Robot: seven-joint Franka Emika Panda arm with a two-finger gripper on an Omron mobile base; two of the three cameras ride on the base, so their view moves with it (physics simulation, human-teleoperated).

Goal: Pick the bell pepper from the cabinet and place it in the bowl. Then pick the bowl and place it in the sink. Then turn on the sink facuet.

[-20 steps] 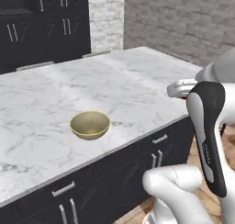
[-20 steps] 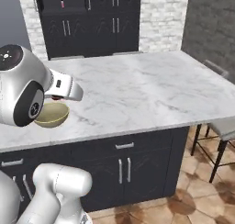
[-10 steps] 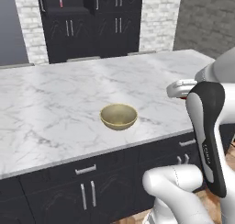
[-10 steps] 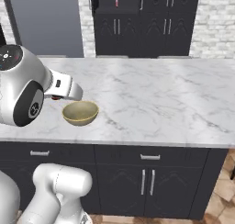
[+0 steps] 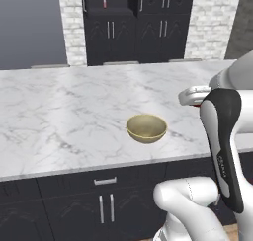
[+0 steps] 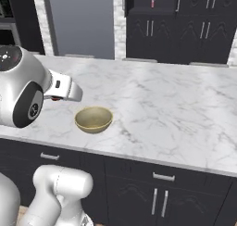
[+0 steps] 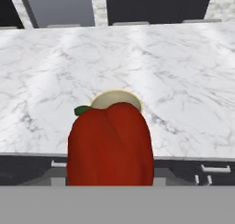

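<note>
My gripper (image 5: 194, 101) is shut on the glossy red bell pepper (image 7: 110, 145), which hides the fingertips in the hand view. The pepper hangs over the near edge of the white marble counter, short of the tan-yellow bowl (image 7: 115, 97). The bowl (image 5: 146, 128) stands upright and empty near the counter's front edge, left of my hand in the left base view and right of it in the right base view (image 6: 94, 119). The tall black cabinet (image 5: 141, 25) stands behind the counter. The sink and the sink facuet are out of view.
The marble counter (image 5: 64, 116) stretches wide between me and the cabinet (image 6: 185, 26). A slim pink bottle (image 5: 104, 3) stands on a cabinet shelf. A grey wall panel (image 6: 81, 21) is beside the cabinet. Dark drawers (image 6: 159, 192) run below the counter's front edge.
The whole scene has shifted as the base moved: the counter now lies square ahead and the bowl sits closer to my hand. The pepper stays in the gripper.
</note>
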